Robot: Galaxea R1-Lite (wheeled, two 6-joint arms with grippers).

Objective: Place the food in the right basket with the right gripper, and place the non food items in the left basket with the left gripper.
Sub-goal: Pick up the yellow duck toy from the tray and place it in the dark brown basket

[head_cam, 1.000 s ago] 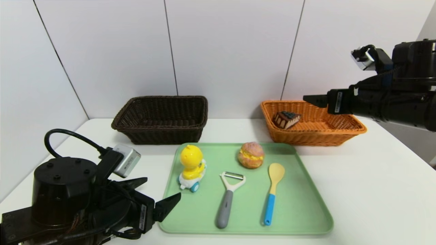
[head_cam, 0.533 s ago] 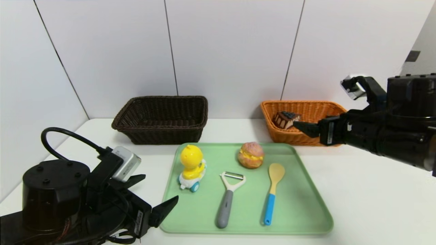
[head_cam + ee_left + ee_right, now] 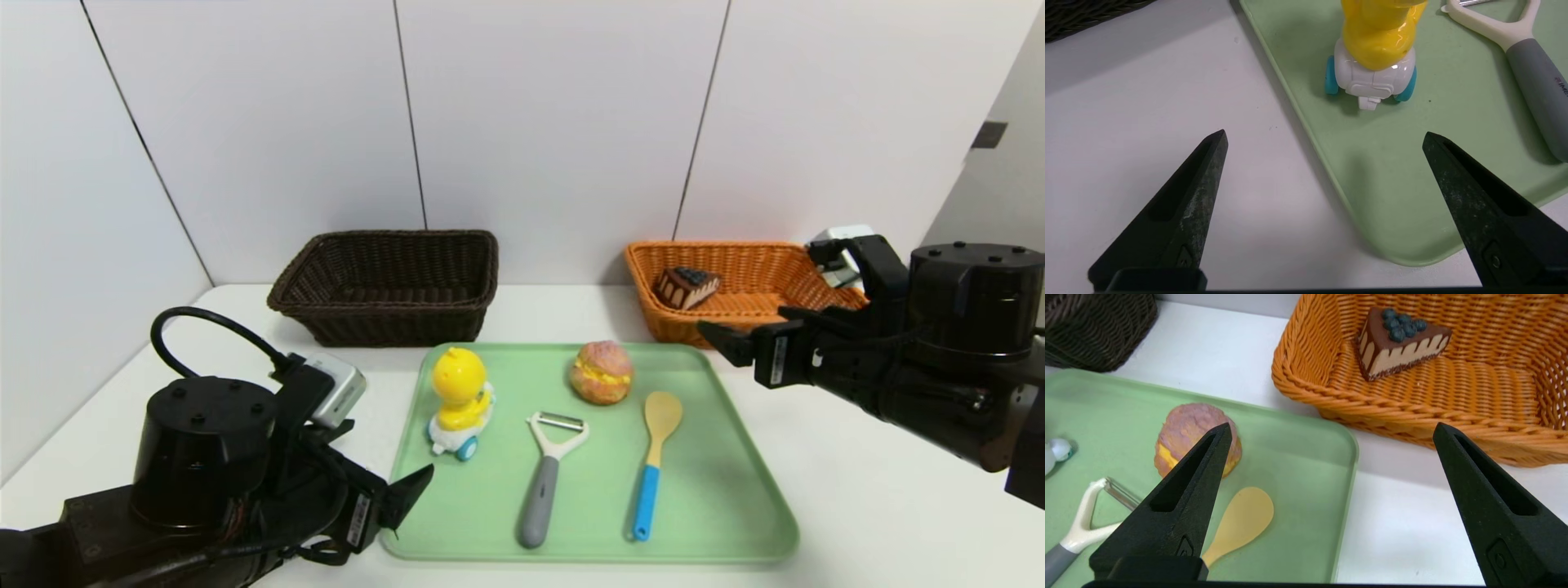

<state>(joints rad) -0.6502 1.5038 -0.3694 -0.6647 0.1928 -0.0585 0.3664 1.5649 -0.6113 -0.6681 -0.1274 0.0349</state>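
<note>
Dark brown wicker basket (image 3: pixel 384 286) sits at the back left of the white table (image 3: pixel 857 490), rectangular, nothing showing inside it. Left gripper (image 3: pixel 1325 139) is low at the front left, jaws spread wide, holding nothing, tips straddling the near left edge of the green tray (image 3: pixel 718 506).

On the tray, left to right:
- duck toy (image 3: pixel 460 400): glossy yellow body, upright on a white base with teal wheels, near the left rim, just ahead of the left gripper
- peeler (image 3: pixel 549 465): white Y-shaped head with a metal blade, grey handle pointing toward the robot, lying flat mid-tray
- cream puff (image 3: pixel 602 372): round, golden-brown with a pinkish crust, yellow filling at the seam, toward the back of the tray
- spoon (image 3: pixel 655 457): pale yellow bowl, blue handle, flat, just beside the puff on its right

Orange wicker basket (image 3: pixel 759 282) is at the back right, flared rim. Cake slice (image 3: pixel 1401 343) is inside, in its left end: chocolate wedge, tan sides with brown drips, blueberries on top.

Right gripper (image 3: pixel 1331 430) hangs above the table between the tray's back right corner and the orange basket, jaws wide apart, empty.
</note>
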